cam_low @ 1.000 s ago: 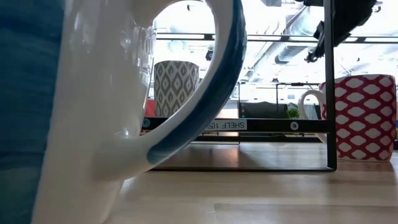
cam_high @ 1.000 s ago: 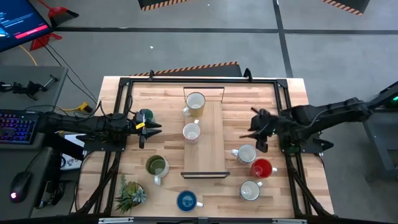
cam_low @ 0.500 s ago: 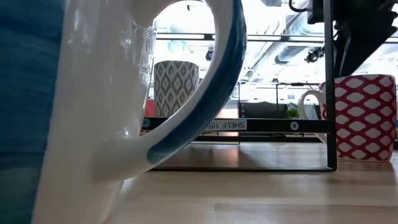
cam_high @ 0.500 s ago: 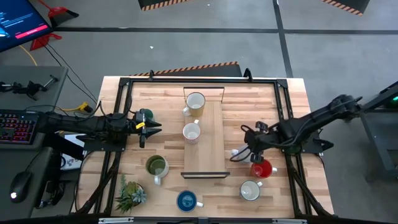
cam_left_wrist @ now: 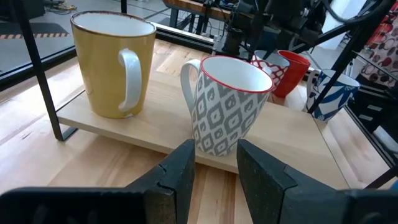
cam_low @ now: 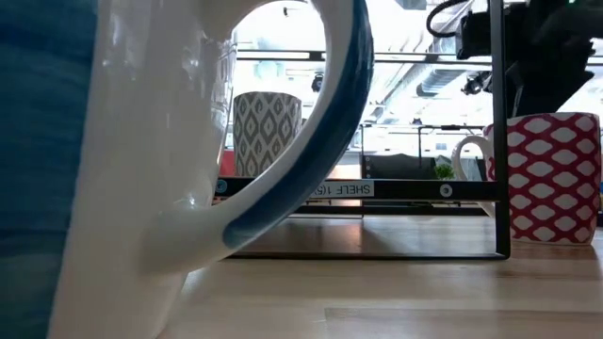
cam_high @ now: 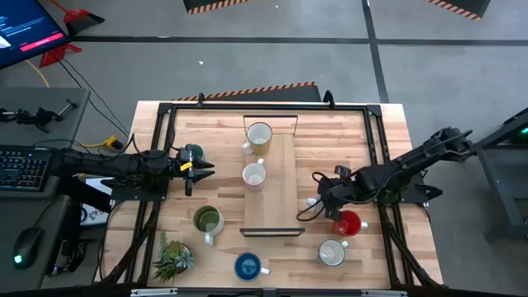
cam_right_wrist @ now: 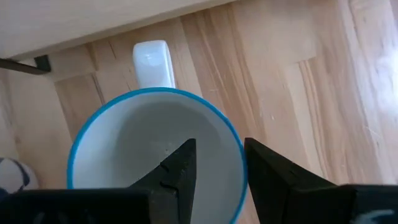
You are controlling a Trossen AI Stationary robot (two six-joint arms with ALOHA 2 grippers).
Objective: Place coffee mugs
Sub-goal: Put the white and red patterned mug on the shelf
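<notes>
My right gripper (cam_high: pixel 324 198) (cam_right_wrist: pixel 217 158) hangs open over a white mug with a blue rim (cam_right_wrist: pixel 124 146), pointing down. One finger is above the mug's hollow and the other is outside its wall; no touch shows. This mug stands on the table beside the red mug (cam_high: pixel 349 223). A mustard-yellow mug (cam_high: pixel 258 135) and a grey-patterned mug (cam_high: pixel 253 175) stand on the low wooden shelf (cam_high: pixel 279 194). My left gripper (cam_high: pixel 198 167) (cam_left_wrist: pixel 216 177) waits open at the table's left, level, facing the grey-patterned mug (cam_left_wrist: pixel 227 106). A teal mug (cam_high: pixel 192 153) sits beside it.
An olive mug (cam_high: pixel 206 220), a blue mug (cam_high: pixel 247 266) and a white mug (cam_high: pixel 332 252) stand toward the near edge. The spiky potted plant (cam_high: pixel 172 257) is at the near left corner. A black metal frame (cam_high: pixel 375 132) runs around the table.
My right gripper has moved toward the near edge and a little left, and has come down from beside the shelf to just over the blue-rimmed white mug. No mug has moved.
</notes>
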